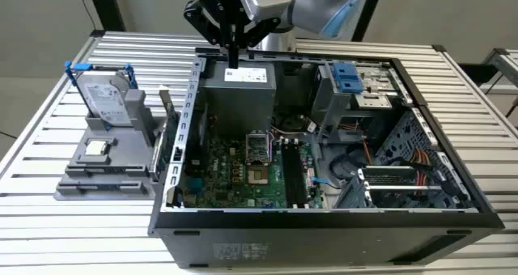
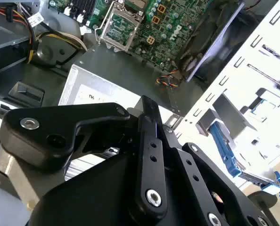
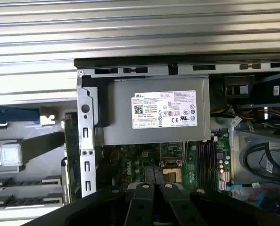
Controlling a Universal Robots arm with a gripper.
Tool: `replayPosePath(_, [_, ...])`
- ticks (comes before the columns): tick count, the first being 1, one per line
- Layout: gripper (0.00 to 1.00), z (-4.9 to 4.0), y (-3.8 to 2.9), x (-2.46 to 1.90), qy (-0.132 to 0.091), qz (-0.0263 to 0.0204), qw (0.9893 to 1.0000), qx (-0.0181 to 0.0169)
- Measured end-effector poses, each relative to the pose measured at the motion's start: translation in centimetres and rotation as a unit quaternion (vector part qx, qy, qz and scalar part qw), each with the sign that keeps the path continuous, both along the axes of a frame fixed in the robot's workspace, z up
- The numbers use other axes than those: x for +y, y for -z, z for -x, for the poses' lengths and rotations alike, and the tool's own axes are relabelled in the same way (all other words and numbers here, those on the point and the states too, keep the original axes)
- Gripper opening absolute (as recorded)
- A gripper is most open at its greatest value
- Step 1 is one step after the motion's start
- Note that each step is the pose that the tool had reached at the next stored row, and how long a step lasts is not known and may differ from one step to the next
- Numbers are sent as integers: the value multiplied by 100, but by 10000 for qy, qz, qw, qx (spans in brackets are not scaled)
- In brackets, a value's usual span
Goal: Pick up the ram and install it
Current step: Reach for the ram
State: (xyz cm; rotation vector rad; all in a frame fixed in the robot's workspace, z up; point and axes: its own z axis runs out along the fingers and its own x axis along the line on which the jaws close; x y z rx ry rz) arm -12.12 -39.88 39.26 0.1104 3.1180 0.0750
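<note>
A slatted metal table (image 1: 48, 226) has a grey holder (image 1: 105, 187) near its edge at the exterior view's left. The holder carries a labelled hard drive (image 1: 107, 99). An expansion card stands on edge at the holder's side nearest the open computer case (image 1: 324, 238). The gripper (image 1: 234, 61) is pinched narrow and empty. It hangs above the power supply (image 1: 239, 105), which bears a white printed label (image 1: 244, 75).

Exterior view: high, outside, looks down on whole case (image 1: 324, 223) w/ fingers (image 1: 233, 50) over its PSU (image 1: 239, 96). Both wrist views: close behind fingers, aimed past them at same PSU & motherboard (image 3: 135, 165).
</note>
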Motion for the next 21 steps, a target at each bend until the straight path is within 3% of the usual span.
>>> replayPosePath(10, [0,10,0,0,0,0,10000,9])
replayPosePath(21, [0,16,0,0,0,0,10000,45])
